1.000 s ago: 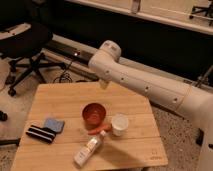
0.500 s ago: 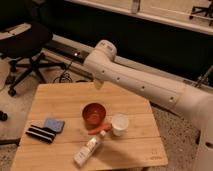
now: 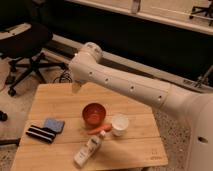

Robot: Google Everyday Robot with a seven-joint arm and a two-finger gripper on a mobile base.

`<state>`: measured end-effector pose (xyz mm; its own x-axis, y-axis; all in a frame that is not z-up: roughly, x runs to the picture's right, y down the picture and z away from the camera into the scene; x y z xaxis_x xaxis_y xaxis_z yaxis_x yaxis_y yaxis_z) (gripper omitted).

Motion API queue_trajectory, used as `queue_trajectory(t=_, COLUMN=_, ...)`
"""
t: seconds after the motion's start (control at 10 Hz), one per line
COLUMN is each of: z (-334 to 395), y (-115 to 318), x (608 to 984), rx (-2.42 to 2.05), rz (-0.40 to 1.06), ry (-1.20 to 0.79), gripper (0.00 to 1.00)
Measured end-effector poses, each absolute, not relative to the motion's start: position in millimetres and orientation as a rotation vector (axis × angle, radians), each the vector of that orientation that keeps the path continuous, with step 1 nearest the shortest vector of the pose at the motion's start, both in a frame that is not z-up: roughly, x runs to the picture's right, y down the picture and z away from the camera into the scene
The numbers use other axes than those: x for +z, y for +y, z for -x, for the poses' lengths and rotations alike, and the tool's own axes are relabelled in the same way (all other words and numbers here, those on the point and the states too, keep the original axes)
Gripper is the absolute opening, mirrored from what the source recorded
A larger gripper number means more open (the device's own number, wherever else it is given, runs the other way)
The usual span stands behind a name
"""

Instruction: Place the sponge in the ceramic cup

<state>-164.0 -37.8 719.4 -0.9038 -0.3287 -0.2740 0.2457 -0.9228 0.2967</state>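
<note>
Sponge (image 3: 53, 125) lies lower-left of our released hand (image 3: 76, 88), which has swung leftward toward it; ceramic cup (image 3: 119, 124) stands lower-right.

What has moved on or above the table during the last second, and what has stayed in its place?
The arm swung toward the left of the picture, carrying the gripper along the far edge of the table, closer to the side where the sponge lies. Its jaws are open and empty; nothing was taken or let go. The sponge, cup, bowl, bottle and striped block stayed where they were.
</note>
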Motion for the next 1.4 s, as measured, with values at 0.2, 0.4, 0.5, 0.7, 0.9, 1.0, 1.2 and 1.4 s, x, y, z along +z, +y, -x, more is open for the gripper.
queue_trajectory(t=0.2, z=204, y=-7, x=716, rx=-2.85, rz=-0.606, ry=-0.419, gripper=0.8)
queue_trajectory(t=0.4, z=230, y=21, x=719, rx=-2.92, rz=-0.678, ry=-0.46, gripper=0.8)
queue_trajectory(t=0.5, z=248, y=41, x=722, rx=-2.979, rz=-0.713, ry=-0.488, gripper=0.8)
queue_trajectory(t=0.7, z=271, y=76, x=730, rx=-3.063, rz=-0.723, ry=-0.545, gripper=0.8)
queue_trajectory(t=0.9, z=297, y=112, x=747, rx=-3.131, rz=-0.691, ry=-0.617, gripper=0.8)
queue_trajectory(t=1.0, z=305, y=120, x=753, rx=-3.142, rz=-0.673, ry=-0.634, gripper=0.8)
queue_trajectory(t=1.2, z=320, y=132, x=772, rx=-3.141, rz=-0.603, ry=-0.659, gripper=0.8)
queue_trajectory(t=1.4, z=326, y=130, x=794, rx=-3.104, rz=-0.509, ry=-0.659, gripper=0.8)
